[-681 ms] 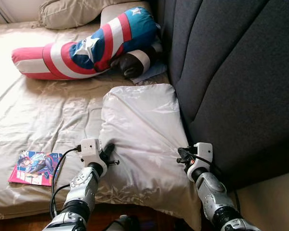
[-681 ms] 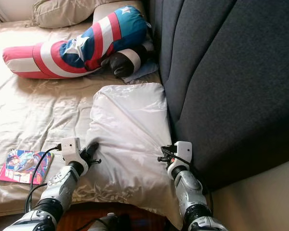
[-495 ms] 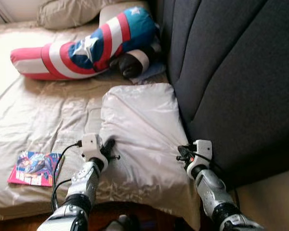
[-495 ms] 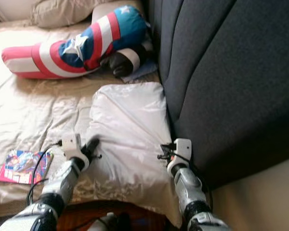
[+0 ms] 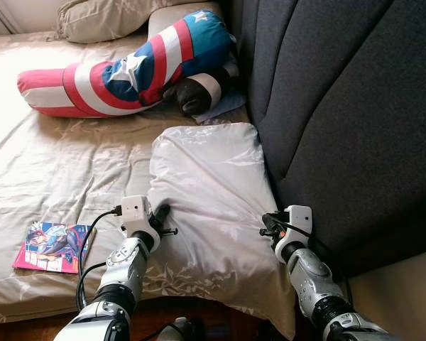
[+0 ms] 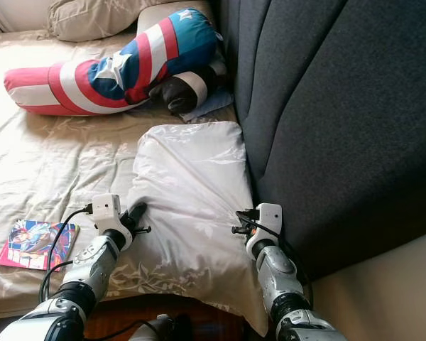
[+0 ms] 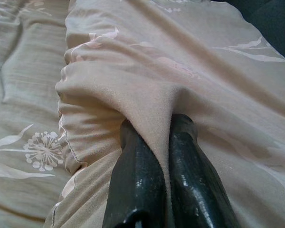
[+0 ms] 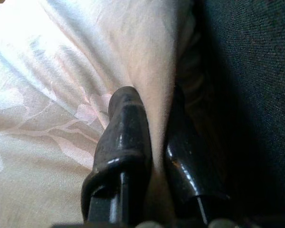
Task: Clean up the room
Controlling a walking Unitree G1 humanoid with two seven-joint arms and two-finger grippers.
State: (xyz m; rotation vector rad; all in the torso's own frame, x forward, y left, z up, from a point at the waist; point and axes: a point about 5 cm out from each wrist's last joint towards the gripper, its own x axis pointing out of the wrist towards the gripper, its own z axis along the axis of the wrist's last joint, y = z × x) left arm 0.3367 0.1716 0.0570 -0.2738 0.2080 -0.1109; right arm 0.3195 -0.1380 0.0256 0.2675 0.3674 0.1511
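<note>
Satin pillow (image 5: 211, 192), left gripper (image 7: 156, 137), right gripper (image 8: 152, 133) pinching edges

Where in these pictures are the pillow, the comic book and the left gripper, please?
pillow (image 5: 209, 192), left eye view, middle of its silky top.
comic book (image 5: 52, 247), left eye view, centre of its cover.
left gripper (image 7: 154, 137), left wrist view, between the fingertips pinching the pillow's fabric.

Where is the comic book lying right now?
In the left eye view the comic book lies flat on the beige bedsheet near the bed's front edge, on the robot's left, just beyond the left hand that pinches the silky pillow.
</note>
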